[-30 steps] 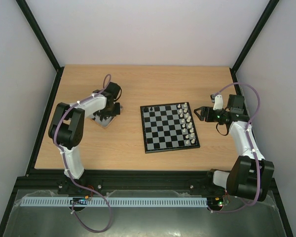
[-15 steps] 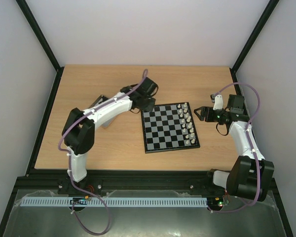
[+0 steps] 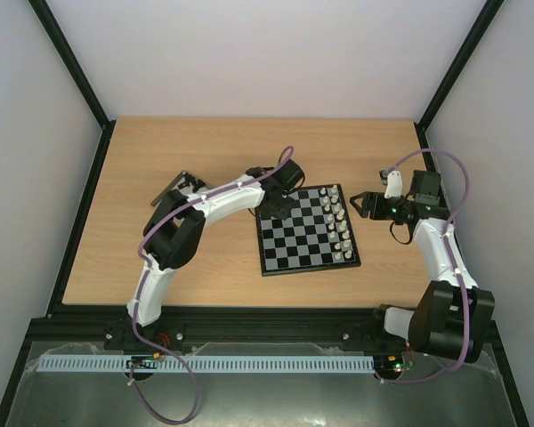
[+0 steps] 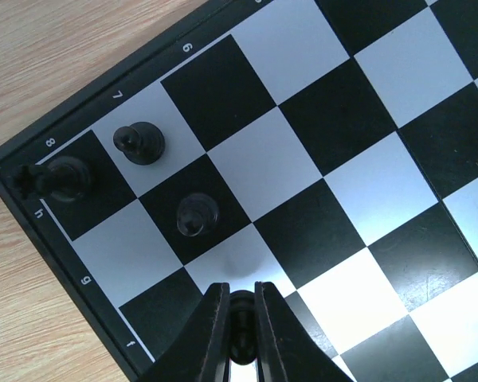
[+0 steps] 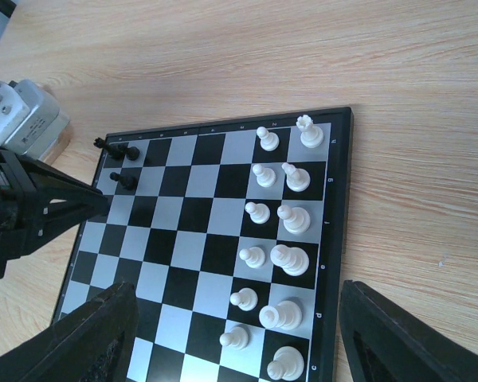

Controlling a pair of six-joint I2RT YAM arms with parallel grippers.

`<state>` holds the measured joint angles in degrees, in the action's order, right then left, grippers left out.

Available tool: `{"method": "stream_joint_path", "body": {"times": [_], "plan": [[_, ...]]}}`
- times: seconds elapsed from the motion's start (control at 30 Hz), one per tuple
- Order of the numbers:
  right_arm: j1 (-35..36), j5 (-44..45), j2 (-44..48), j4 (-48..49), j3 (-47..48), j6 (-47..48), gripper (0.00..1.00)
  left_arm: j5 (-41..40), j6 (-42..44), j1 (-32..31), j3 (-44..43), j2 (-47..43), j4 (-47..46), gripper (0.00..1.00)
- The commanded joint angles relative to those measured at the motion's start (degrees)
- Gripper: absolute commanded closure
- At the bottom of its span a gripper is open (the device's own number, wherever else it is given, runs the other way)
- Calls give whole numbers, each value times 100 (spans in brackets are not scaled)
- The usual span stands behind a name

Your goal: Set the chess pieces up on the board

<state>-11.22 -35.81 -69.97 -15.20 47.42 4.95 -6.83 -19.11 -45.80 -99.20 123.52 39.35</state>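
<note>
Left claw (image 4: pixel 240 298), newly swung over the board (image 4: pixel 344 119) corner, pinches a black piece (image 4: pixel 240 328), ready to place; right claw (image 3: pixel 363 204) gapes, empty.

Pale wooden table (image 3: pixel 356 151), plain white walls (image 3: pixel 267 53)

Light is bright and even, shadows soft, focus sharp

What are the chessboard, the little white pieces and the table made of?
The chessboard looks like smooth plastic or coated card: light glares off its squares. The white pieces look like glossy moulded plastic, with small shiny highlights. The table looks like wood or wood-look laminate: pale brown with grain lines, matte.
</note>
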Motion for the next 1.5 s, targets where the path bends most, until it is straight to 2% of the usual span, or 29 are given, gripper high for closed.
{"method": "stream_joint_path", "body": {"times": [0.0,1.3,1.37,1.47], "plan": [[24,-64,10,-144,115,32,29,-95,-29,-34,-283,122,310,98],[24,-71,-43,-169,115,59,29,102,-136,76,-161,403,-11,98],[24,-68,-43,-164,111,59,29,103,-136,84,-153,365,8,95],[24,-81,-51,-168,118,59,29,38,-198,80,-63,175,19,83]]}}
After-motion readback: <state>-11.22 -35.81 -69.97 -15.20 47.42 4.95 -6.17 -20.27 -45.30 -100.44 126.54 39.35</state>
